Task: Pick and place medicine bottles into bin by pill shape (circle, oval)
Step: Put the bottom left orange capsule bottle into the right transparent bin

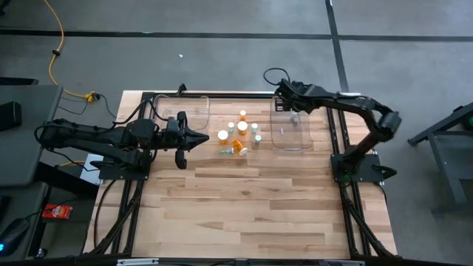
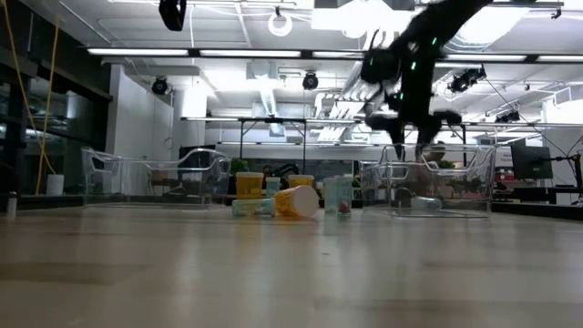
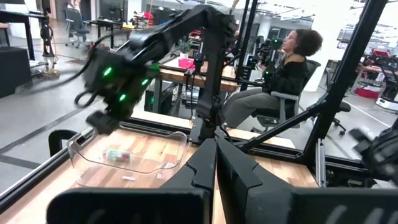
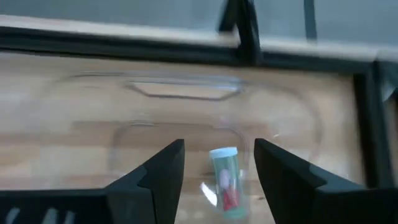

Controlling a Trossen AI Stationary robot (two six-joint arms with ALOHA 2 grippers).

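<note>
Several medicine bottles (image 1: 240, 137) with white caps, some orange, cluster at the table's middle. Most stand upright; one orange bottle (image 2: 296, 201) lies on its side. A pale bottle (image 4: 225, 182) with a white cap lies on its side on the floor of the clear right bin (image 1: 290, 129). My right gripper (image 4: 219, 155) hangs open above that bottle, apart from it, fingers pointing steeply down. It shows over the bin (image 2: 412, 146) in the low view. My left gripper (image 1: 201, 138) is shut and level, left of the cluster, holding nothing.
A second clear bin (image 1: 181, 111) stands at the far left, behind my left gripper. A black frame (image 1: 222, 94) runs along the table's far edge and sides. Bare wood spreads across the near half of the table (image 1: 244, 214). A seated person (image 3: 283, 74) is beyond the table.
</note>
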